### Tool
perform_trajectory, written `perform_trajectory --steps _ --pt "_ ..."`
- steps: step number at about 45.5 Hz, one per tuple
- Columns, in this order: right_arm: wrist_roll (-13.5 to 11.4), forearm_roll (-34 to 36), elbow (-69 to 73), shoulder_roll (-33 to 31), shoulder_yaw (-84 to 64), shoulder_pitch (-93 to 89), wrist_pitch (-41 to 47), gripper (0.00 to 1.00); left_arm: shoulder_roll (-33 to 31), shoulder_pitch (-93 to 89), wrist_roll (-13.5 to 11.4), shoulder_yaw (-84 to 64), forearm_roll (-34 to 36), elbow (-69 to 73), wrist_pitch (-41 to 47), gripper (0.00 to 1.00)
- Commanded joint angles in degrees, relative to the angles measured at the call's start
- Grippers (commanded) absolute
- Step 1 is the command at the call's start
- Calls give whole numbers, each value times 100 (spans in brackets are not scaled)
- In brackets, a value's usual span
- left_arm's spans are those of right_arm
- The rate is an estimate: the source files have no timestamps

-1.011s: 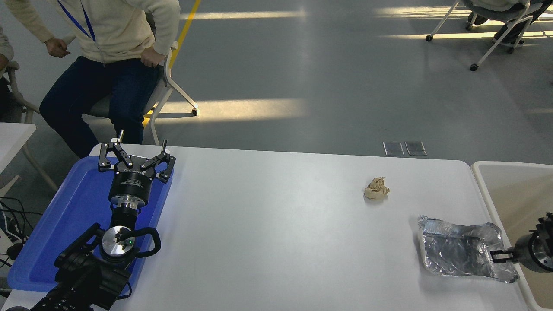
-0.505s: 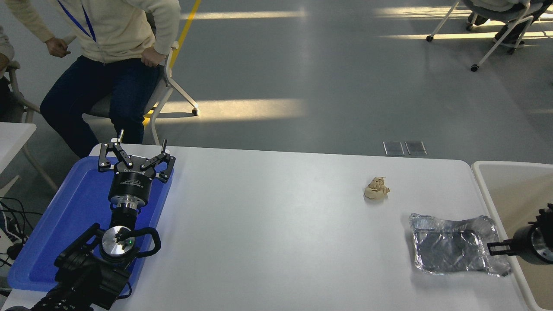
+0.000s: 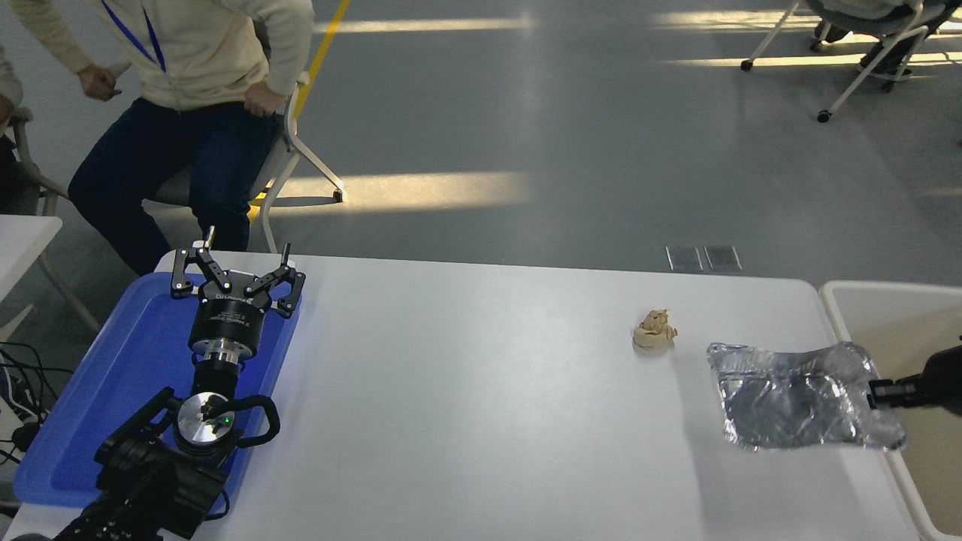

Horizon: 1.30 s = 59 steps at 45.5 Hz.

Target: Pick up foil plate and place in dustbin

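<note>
While the left gripper (image 3: 231, 264) is sitting parked over the blue tray (image 3: 90, 391) with its fingers spread wide, the right gripper (image 3: 875, 392) is pinching the foil plate (image 3: 797, 398) by its right rim — plate lifted, overlapping the dustbin (image 3: 864, 289) edge; a tan lump (image 3: 654, 330) is lying near.

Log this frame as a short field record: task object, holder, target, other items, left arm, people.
task object: foil plate, lifted off the table, right edge over the bin rim
holder: right gripper, shut on the plate's right rim
target: dustbin, at the table's right end
other items: tan crumpled lump; blue tray
left arm: left gripper parked over the tray, fingers open
people: person seated far left
</note>
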Motion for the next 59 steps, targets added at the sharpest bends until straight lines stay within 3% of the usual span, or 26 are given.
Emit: perform_trajectory --steps 1,23,59 --pt "-26 -374 710 -541 -51 1360 1039 0 0 0 8 0 3 -8 0 100" --pt "-17 -445 754 -576 -561 3021 2323 0 0 0 17 0 3 -8 0 100" --pt "-114 -585 711 -752 -728 3795 2323 0 0 0 8 0 3 -8 0 100"
